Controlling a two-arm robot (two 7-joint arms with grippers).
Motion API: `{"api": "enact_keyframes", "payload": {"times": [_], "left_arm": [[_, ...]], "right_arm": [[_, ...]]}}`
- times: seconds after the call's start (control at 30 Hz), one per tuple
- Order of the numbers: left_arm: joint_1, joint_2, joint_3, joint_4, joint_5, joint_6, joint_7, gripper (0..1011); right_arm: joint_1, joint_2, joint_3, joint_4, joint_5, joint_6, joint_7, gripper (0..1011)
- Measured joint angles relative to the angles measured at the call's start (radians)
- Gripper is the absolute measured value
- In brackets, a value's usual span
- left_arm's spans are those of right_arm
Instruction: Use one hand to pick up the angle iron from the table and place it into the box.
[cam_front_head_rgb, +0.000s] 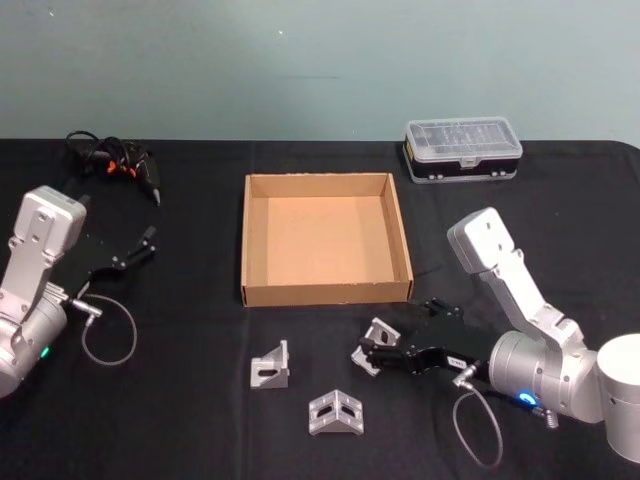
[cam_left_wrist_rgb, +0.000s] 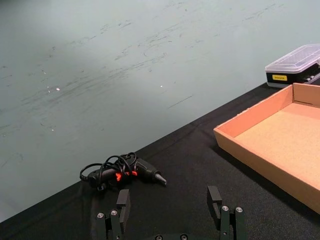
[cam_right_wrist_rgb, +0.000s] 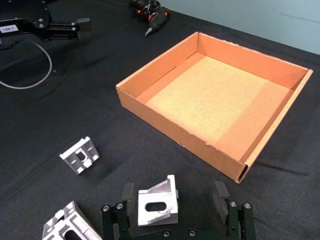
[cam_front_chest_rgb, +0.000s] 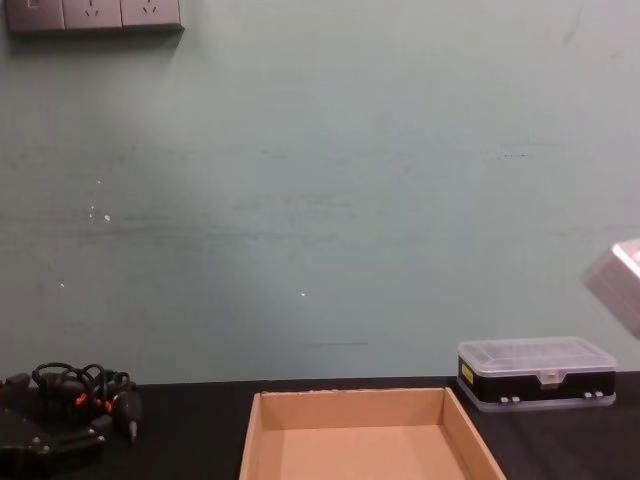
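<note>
The right gripper (cam_right_wrist_rgb: 173, 192) sits low over the black table (cam_front_head_rgb: 200, 420) with its jaws spread wide on either side of one angle iron (cam_right_wrist_rgb: 157, 204). The wrist view shows this bracket between the two fingers, resting on the cloth with its slotted face up. It lies close against one finger (cam_right_wrist_rgb: 127, 192) and a clear gap separates it from the other, so nothing is clamped yet. The coming move depends on that offset: as the jaws close, the far finger must cross the gap, and the bracket may slide or turn on the cloth before it is held. The cardboard box (cam_front_head_rgb: 325, 292) lies just beyond the gripper, farther from the robot and a little to its left. Its low front wall faces the claw and its floor is bare, so the carry looks short, up over that wall and down. The right arm is plainly the nearer one. The left gripper (cam_front_head_rgb: 140, 245) hangs well off on the robot's left, jaws apart and holding nothing. A second bracket (cam_front_head_rgb: 271, 365) and a third bracket (cam_front_head_rgb: 336, 412) lie on the table nearer the robot, apart from the claw. A clear-lidded plastic case (cam_front_head_rgb: 463, 150) and a corded tool (cam_front_head_rgb: 120, 160) sit at the far edge, clear of the path.
</note>
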Motion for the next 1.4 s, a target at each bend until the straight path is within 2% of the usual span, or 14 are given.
{"api": "enact_keyframes", "payload": {"times": [0.33, 1.0, 1.13, 1.4], "left_arm": [[0.0, 0.0, 0.0, 0.0, 0.0, 0.0, 0.0, 1011], [0.0, 0.0, 0.0, 0.0, 0.0, 0.0, 0.0, 1011], [0.0, 0.0, 0.0, 0.0, 0.0, 0.0, 0.0, 1011], [0.0, 0.0, 0.0, 0.0, 0.0, 0.0, 0.0, 1011]], "right_arm": [[0.013, -0.029, -0.007, 0.041, -0.023, -0.004, 0.009, 1002], [0.0, -0.051, 0.005, 0.06, -0.057, -0.016, 0.011, 990], [-0.003, -0.056, 0.009, 0.062, -0.066, -0.022, 0.011, 907], [-0.013, -0.062, 0.021, 0.06, -0.083, -0.027, 0.005, 669]]}}
